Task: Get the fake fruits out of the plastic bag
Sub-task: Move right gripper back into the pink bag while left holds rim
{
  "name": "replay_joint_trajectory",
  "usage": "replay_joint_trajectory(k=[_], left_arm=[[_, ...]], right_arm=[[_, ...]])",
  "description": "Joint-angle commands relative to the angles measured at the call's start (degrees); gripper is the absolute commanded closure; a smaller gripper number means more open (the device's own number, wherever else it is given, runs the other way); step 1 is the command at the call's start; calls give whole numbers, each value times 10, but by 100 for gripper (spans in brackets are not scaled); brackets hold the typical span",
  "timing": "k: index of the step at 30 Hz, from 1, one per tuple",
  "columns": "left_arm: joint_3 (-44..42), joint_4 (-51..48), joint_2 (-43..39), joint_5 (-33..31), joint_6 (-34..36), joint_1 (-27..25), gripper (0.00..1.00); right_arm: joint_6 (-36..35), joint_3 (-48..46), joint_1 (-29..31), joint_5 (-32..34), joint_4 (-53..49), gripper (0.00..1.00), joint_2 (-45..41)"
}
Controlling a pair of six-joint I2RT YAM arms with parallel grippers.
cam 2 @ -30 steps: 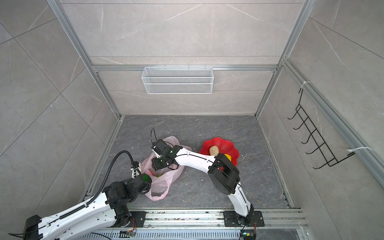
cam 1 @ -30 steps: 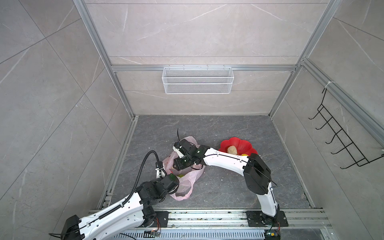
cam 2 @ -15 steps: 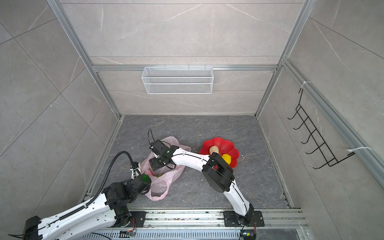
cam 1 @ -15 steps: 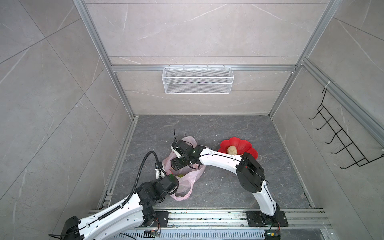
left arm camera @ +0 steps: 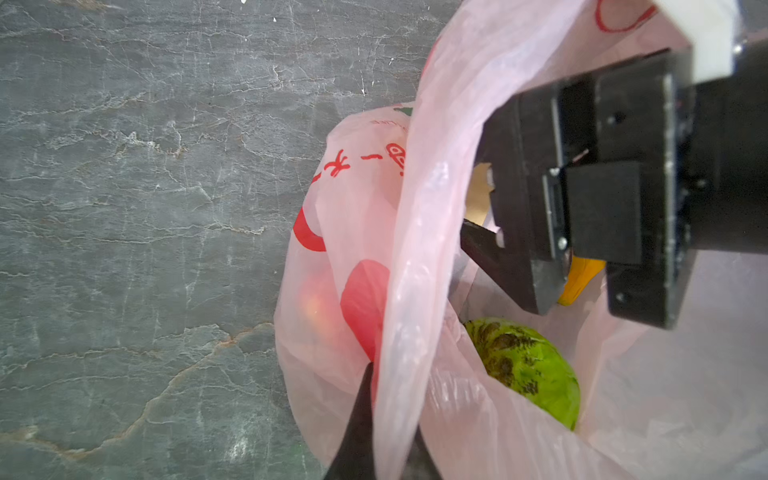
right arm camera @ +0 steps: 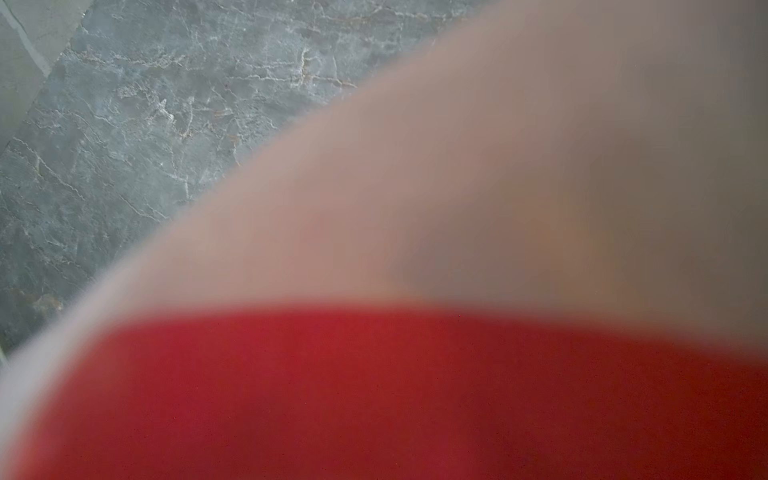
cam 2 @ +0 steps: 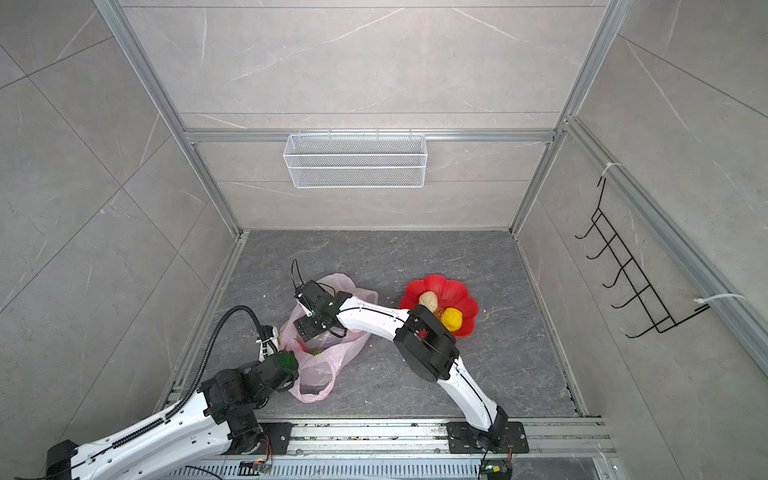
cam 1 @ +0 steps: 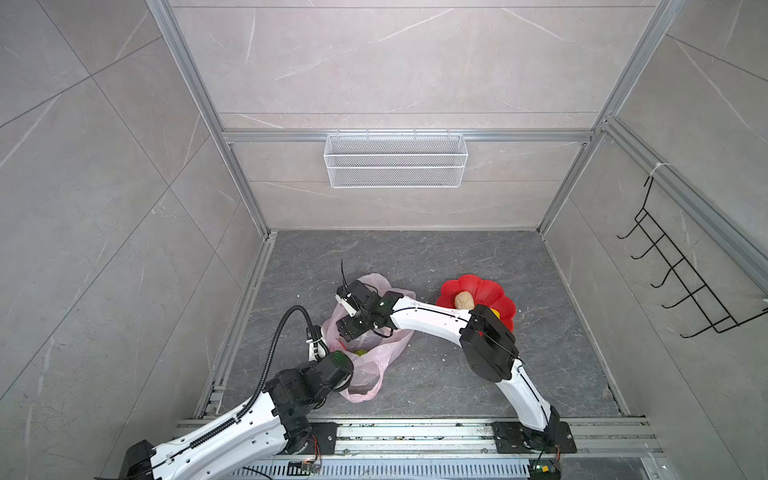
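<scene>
Item: thin translucent pale-pink plastic bag (cam 1: 390, 347) lying on the grey worktop (cam 1: 436, 374), rim being clamped by the left fingers (left arm camera: 356, 424); nearer right fingers (left arm camera: 515, 266), standing apart, are hanging in its mouth, green netted plastic fruit (left arm camera: 528, 365) sitting inside at their 5 o'clock.

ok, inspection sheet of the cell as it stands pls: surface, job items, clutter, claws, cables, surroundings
Surface: dark grey veined slab, flat.
Job's things: plastic bag lies on it, mouth open; green fruit, banana tip and red apple inside; beige lump and yellow lumpy fruit in the red dish.
Clutter: white specks only.
Grippers: left claw shut on the bag's edge; right claw open inside the bag mouth, at the banana tip.
Cables: black hose loops above left arm; thin black cable at right wrist.
Surroundings: white wire basket on back wall; black hook rack on right wall.
</scene>
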Motion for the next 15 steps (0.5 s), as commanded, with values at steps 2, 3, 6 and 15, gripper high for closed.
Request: replay_joint_trajectory(k=[2, 3, 6, 15], left_arm=[[-3, 15, 6, -9, 8, 3, 100], [-3, 16, 8, -8, 8, 3, 100], [-3, 21, 12, -5, 9, 3, 100], [-2, 26, 11, -3, 13, 3, 100]], right_arm=[[-14, 26, 1, -1, 11, 23, 21], [-14, 32, 1, -2, 9, 23, 25], [-15, 51, 1, -5, 0, 23, 39], [-11, 106, 2, -5, -22, 24, 77]])
